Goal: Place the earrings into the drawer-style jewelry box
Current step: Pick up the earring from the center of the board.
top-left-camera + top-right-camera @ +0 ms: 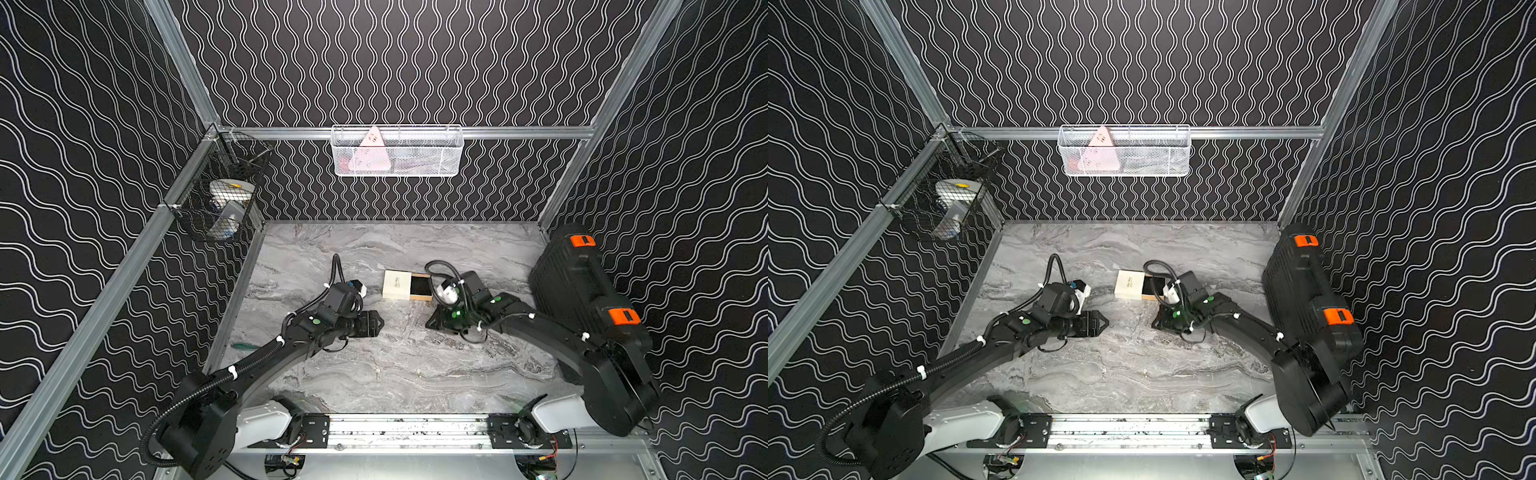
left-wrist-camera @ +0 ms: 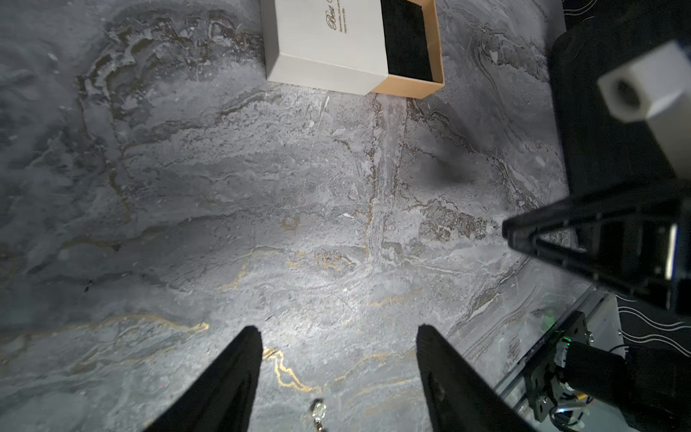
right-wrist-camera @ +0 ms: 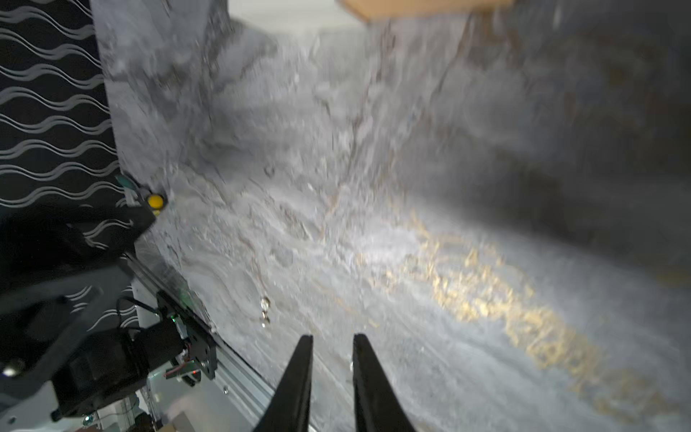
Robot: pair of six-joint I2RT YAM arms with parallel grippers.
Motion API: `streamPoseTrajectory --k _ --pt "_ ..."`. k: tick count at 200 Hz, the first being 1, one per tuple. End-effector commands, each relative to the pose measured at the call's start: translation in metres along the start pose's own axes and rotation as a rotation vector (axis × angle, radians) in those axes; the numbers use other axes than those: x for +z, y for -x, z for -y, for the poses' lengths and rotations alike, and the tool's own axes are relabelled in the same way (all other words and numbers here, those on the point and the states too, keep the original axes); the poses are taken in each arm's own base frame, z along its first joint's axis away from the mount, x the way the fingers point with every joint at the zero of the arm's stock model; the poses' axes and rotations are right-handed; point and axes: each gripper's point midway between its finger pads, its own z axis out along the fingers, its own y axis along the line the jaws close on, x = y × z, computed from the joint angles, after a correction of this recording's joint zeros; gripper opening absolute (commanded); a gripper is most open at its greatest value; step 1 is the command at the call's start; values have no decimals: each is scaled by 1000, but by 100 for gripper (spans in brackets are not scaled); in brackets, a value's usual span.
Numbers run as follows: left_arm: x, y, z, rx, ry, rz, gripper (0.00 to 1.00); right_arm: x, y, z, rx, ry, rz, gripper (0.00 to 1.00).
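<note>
The grey marbled tabletop (image 1: pixel 395 374) carries a big black plastic case with orange latches (image 1: pixel 582 291), which stands against the wall on the right arm's side. Both black arms reach in low over the table and face each other. The left gripper (image 2: pixel 338 329) has its fingers spread wide. The right gripper (image 3: pixel 332 336) shows only a narrow gap between its fingers, with nothing seen in it.

Behind them sits the small cream-white jewelry box (image 1: pixel 397 284), its tan, black-lined drawer (image 1: pixel 420 286) pulled partly out toward the right arm.

A tiny silvery earring (image 2: pixel 319 411) lies on the table between the left fingers, well apart from the box. The blurred right wrist view shows an earring (image 3: pixel 265 310) just ahead of the right fingertips. I cannot tell whether it is the same one.
</note>
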Motion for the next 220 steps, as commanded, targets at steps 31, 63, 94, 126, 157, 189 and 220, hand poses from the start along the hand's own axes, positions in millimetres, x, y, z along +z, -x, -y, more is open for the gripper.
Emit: streamPoseTrajectory --k 31,63,94,126,157,189,220 --pt "1 -4 0 35 -19 60 70 18 -50 4 101 -161 38 24" --pt "0 -9 -5 28 -9 70 69 34 -68 5 128 -196 37 25" --pt "-1 -13 -9 37 2 65 70 39 -79 7 122 -272 38 26" --pt "3 -16 -9 38 -6 53 70 41 -86 7 114 -324 50 27" --pt "5 -17 -9 40 -11 54 70 40 -89 7 111 -360 57 27" --pt "5 -17 -10 41 -7 53 70 41 -91 12 126 -383 52 27" --pt "5 -19 -12 39 -7 56 70 45 -96 16 142 -386 37 27"
